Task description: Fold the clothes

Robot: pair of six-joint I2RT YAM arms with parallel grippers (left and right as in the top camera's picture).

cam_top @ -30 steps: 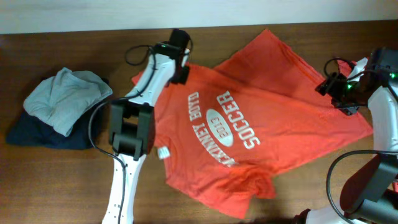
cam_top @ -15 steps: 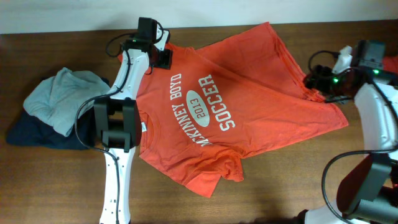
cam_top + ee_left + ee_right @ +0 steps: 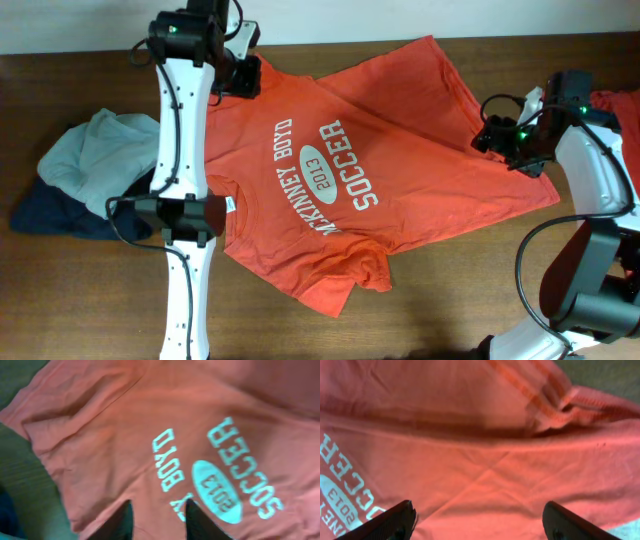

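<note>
Hovering above flat-spread T-shirt [image 3: 330, 190], left gripper [image 3: 159, 506] narrowly parted, right gripper [image 3: 477, 510] gaping wide, both gripping nothing; presumably positioning for fresh fold grasps.

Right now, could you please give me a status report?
Left tool open, right tool open, holding nothing. Orange soccer T-shirt spread print-up, not folded. Grey-and-navy clothes pile beside it.

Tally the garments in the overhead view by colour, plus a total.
Orange-red: 2, the printed T-shirt and a partly hidden cloth at the right edge
Pale grey garment: 1
Dark navy garment: 1
Total: 4
</note>
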